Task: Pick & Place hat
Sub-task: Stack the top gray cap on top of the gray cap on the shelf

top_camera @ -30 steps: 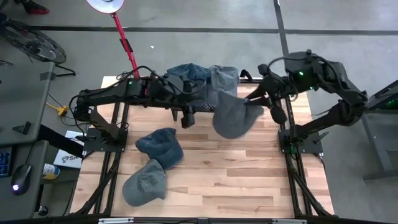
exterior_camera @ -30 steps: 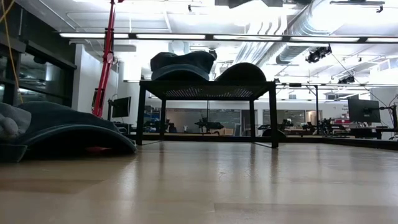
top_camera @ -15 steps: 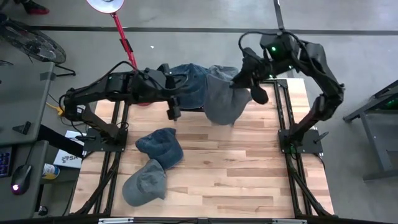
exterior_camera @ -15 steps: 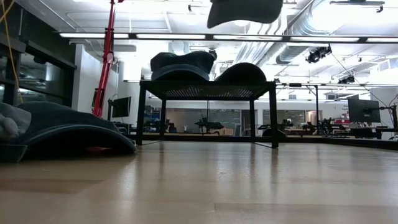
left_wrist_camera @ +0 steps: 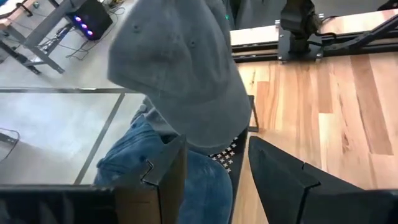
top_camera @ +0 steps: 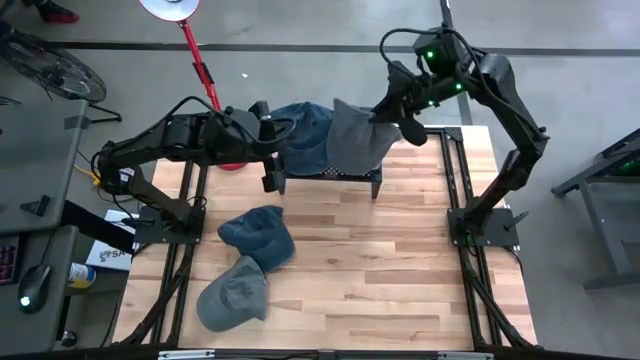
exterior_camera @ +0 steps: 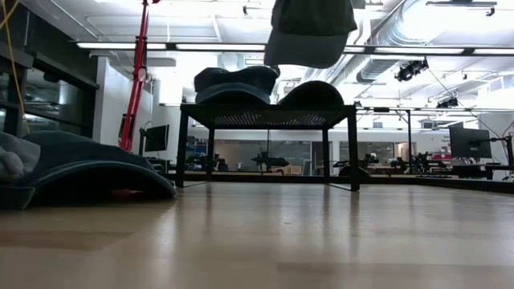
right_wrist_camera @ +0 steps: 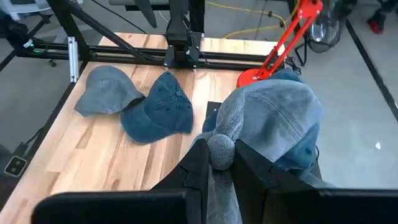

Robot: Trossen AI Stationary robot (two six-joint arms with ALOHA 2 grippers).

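My right gripper [top_camera: 392, 112] is shut on a grey hat [top_camera: 355, 138] and holds it over the black rack [top_camera: 330, 172] at the table's far edge. In the low view the grey hat [exterior_camera: 309, 32] hangs above the rack [exterior_camera: 269, 116]. A blue denim hat [top_camera: 305, 135] lies on the rack's top. My left gripper [top_camera: 271, 180] stands open at the rack's left front corner, with nothing between its fingers [left_wrist_camera: 165, 177]. It is just short of the blue hat [left_wrist_camera: 168, 158] and the grey hat [left_wrist_camera: 180, 74]. My right gripper pinches a bunched roll of the grey hat's cloth [right_wrist_camera: 221, 149] between its two fingers [right_wrist_camera: 199, 168]. It comes slanting down from the table's far right. The rest of the hat [right_wrist_camera: 273, 118] hangs beyond and below the fingers, lifted clear above the rack in the low view.
Two more hats lie on the wooden table at the near left, one blue [top_camera: 258, 232] and one grey [top_camera: 235, 290]. A second dark hat [exterior_camera: 312, 92] sits on the rack's right part. A red lamp stand [top_camera: 205, 75] rises behind the rack's left end.
My right gripper has swung from the table's right side toward the far edge and leftward. It carried the grey hat, which now hangs over the rack and has dropped into the top of the low view. My left gripper has drawn back toward the table's left edge, still open.
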